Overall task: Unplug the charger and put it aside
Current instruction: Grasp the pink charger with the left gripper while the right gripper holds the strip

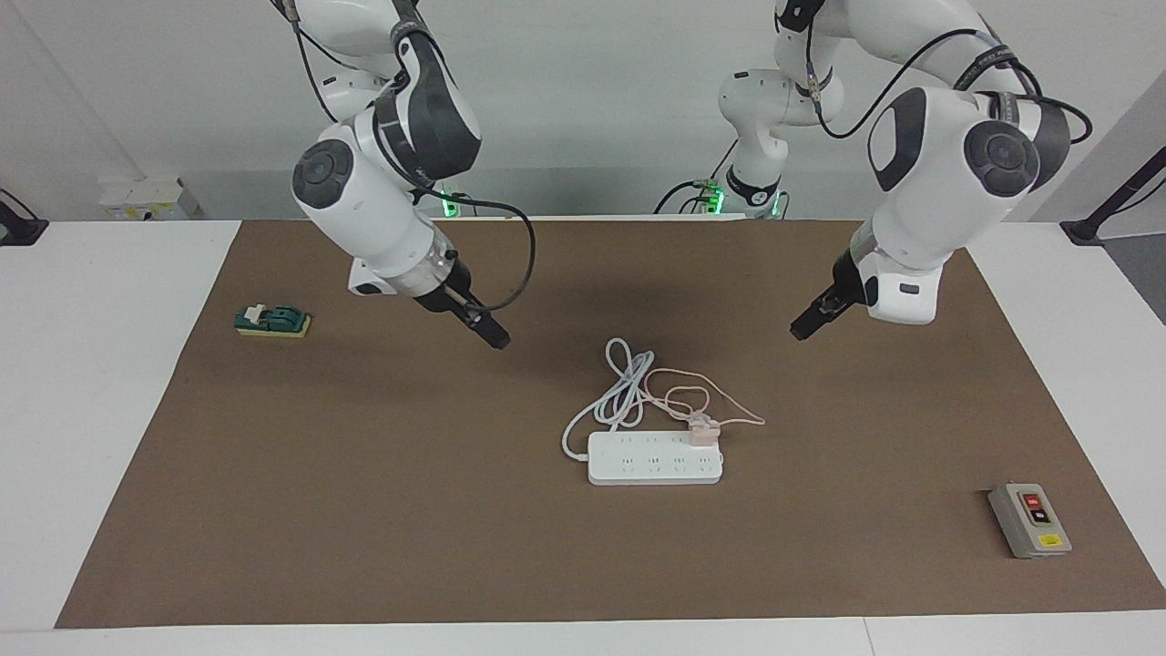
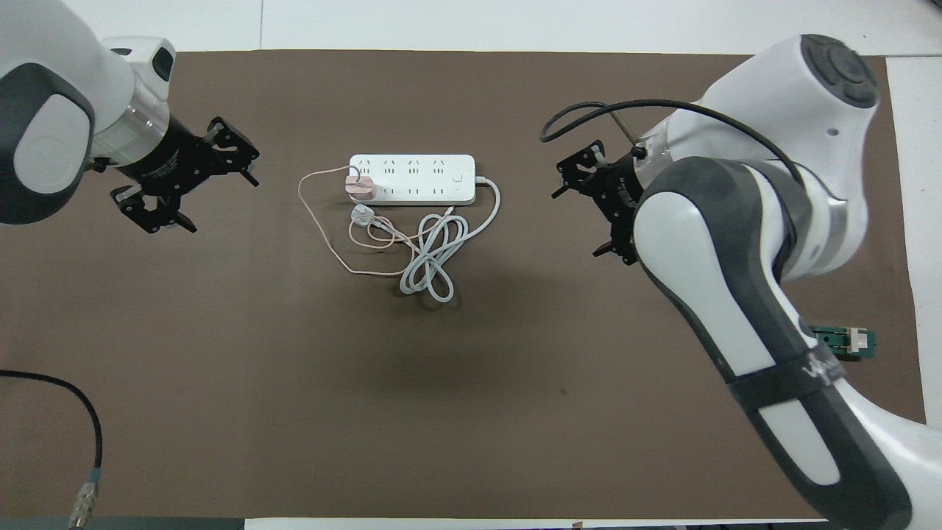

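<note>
Facing view: charger [image 1: 703, 431] still plugged into the white power strip [image 1: 656, 458] at the strip's end toward the left arm, on the row nearer the robots; left gripper [image 1: 805, 328] and right gripper [image 1: 496, 339] both hang above the brown mat [image 1: 364, 510], clear of everything, finger spacing unreadable here. Overhead view: both sets of fingers look spread apart and empty; the strip's long axis runs across the table from one arm's end to the other, and the charger sits at the end facing the left gripper [image 2: 188, 184], so I judge the left arm better placed than the right gripper [image 2: 589, 199].

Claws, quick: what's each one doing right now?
Left claw: open, holding nothing, over the mat.
Right claw: open, holding nothing, over the mat.
Charger not yet unplugged.
</note>
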Motion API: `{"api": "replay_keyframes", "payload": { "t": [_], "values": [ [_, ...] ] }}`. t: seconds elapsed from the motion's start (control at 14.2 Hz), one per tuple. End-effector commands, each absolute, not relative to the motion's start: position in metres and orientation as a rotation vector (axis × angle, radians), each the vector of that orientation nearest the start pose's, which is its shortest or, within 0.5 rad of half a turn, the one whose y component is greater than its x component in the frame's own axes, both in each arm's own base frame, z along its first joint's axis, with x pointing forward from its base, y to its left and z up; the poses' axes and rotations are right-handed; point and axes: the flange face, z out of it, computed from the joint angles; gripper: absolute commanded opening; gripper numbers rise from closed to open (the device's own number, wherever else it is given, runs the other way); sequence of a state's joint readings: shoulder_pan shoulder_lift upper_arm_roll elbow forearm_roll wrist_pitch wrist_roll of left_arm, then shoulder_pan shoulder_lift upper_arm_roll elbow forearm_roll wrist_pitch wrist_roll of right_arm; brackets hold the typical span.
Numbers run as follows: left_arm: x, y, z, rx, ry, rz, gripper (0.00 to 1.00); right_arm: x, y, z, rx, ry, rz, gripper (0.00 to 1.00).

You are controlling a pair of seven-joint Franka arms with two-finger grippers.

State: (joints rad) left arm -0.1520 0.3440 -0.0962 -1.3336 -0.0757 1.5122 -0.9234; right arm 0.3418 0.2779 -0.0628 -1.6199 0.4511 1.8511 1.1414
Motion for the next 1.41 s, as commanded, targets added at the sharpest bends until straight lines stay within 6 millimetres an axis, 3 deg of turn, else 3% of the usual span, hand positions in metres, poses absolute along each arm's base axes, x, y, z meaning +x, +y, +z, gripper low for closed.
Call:
{"api": "replay_keyframes", "payload": {
  "t": [0.0, 0.07, 0.28, 0.35, 0.49, 0.57, 0.64, 0.85, 1.2, 1.34],
  "values": [
    [0.656, -0.170, 0.516, -2.862, -1.261, 0.294, 1.00, 0.638, 0.253, 0.435, -2.335, 1.535, 0.534, 1.00],
    [0.669, -0.174, 0.499, -2.796, -1.371, 0.304, 1.00, 0.649, 0.267, 0.418, -2.290, 1.586, 0.557, 1.00],
    [0.687, -0.219, 0.455, -2.606, -1.636, 0.252, 1.00, 0.662, 0.299, 0.368, -2.101, 1.660, 0.629, 1.00],
    [0.695, -0.225, 0.455, -2.535, -1.842, 0.231, 1.00, 0.664, 0.306, 0.349, -2.045, 1.681, 0.677, 1.00],
    [0.695, -0.252, 0.444, -2.509, -1.926, 0.209, 1.00, 0.688, 0.307, 0.331, -1.881, 1.753, 0.800, 1.00],
    [0.698, -0.249, 0.434, -2.457, -1.969, 0.185, 1.00, 0.695, 0.315, 0.318, -1.867, 1.773, 0.817, 1.00],
    [0.698, -0.259, 0.429, -2.422, -2.011, 0.159, 1.00, 0.703, 0.316, 0.307, -1.850, 1.789, 0.825, 1.00],
    [0.695, -0.265, 0.408, -2.356, -2.086, 0.145, 1.00, 0.707, 0.329, 0.289, -1.867, 1.781, 0.818, 1.00],
    [0.668, -0.281, 0.387, -2.330, -2.075, 0.160, 1.00, 0.709, 0.329, 0.272, -1.897, 1.763, 0.796, 1.00],
    [0.666, -0.278, 0.383, -2.269, -2.153, 0.122, 1.00, 0.710, 0.327, 0.271, -1.906, 1.755, 0.785, 1.00]
  ]
}}
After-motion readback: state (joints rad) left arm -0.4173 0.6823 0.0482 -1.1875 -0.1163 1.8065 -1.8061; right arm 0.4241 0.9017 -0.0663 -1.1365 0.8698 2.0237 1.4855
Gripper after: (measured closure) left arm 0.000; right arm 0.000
